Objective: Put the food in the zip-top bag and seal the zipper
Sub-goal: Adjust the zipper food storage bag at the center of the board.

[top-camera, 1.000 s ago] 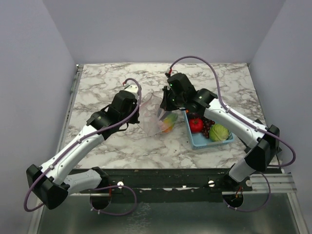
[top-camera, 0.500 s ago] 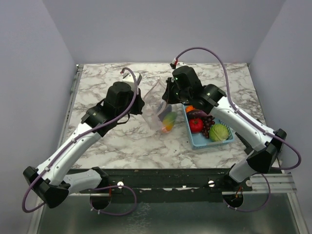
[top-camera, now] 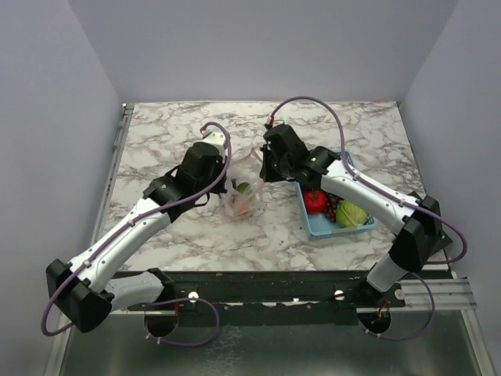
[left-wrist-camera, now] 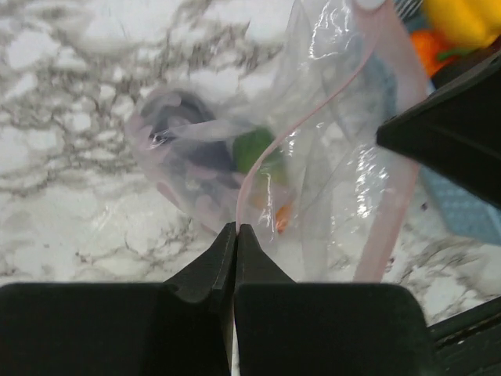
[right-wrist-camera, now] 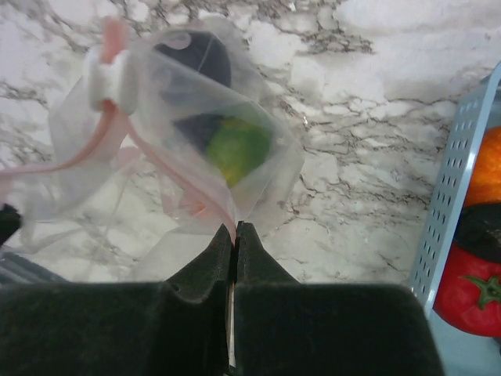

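Observation:
The clear zip-top bag hangs between my two grippers, just above the marble table. My left gripper is shut on its pink zipper at one end of the mouth. At the other end my right gripper is shut on the zipper, whose white slider is further along the strip. The mouth gapes between them. Inside the bag lie food pieces: a green one, a dark purple one and an orange one. More food lies in the basket: a red tomato, dark grapes and a green piece.
The light-blue basket stands right of the bag, close under the right arm. In the right wrist view its perforated wall sits at the right edge. Grey walls close in the table on three sides.
Both grippers have come down and a little to the left with the bag, which was held higher half a second ago. The bag now sags low, close to the table.

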Robot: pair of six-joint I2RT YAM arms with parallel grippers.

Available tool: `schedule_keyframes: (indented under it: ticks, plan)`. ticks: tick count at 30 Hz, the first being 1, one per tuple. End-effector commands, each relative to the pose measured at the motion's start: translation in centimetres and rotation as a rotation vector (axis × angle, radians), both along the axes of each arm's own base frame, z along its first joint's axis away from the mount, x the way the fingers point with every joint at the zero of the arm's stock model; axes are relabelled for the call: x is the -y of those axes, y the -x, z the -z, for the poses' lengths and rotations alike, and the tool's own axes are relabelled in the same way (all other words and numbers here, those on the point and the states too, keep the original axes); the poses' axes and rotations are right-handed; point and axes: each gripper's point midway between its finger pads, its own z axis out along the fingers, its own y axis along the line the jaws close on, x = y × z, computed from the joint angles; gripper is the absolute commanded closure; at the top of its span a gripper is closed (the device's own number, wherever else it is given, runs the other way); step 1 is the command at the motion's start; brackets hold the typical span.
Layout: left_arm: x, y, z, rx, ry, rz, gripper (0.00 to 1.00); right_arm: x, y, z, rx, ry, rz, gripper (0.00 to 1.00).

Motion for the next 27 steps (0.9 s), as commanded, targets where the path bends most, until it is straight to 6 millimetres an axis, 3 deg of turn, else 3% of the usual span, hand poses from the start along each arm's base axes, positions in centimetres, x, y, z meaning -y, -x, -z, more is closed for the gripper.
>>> schedule_keyframes:
  ticks: [1,3,8,11,15,22,27]
  plan:
    - [-0.2,0.2,4.7,-0.1,-0.069,-0.006,1.0,-0.9,-0.4,0.4,-0.012,-0.033,-0.003,0.99]
    - [0.3,0.3,3.0,-0.074,-0.033,0.019,1.0,-1.0,-0.5,-0.9,0.009,-0.049,-0.004,0.99]
    - [-0.2,-0.2,-3.9,0.071,0.015,0.012,1.0,-0.6,-1.2,-6.1,0.111,-0.1,0.014,0.99]
    - [-0.6,-0.5,-5.9,0.111,0.001,0.0,1.0,-0.3,-1.5,-8.2,0.154,-0.111,0.027,0.99]
    - [-1.4,-1.1,-5.5,0.122,-0.045,-0.038,1.0,-0.2,-1.7,-8.6,0.163,-0.11,0.034,0.99]
    - [-1.4,-0.9,-2.9,0.126,-0.044,-0.024,1.0,-0.4,-1.4,-4.1,0.083,-0.065,0.032,0.99]
    - [-1.2,-1.1,-2.3,0.139,-0.042,-0.016,1.0,-0.1,-1.1,-4.2,0.085,-0.066,0.035,0.95]
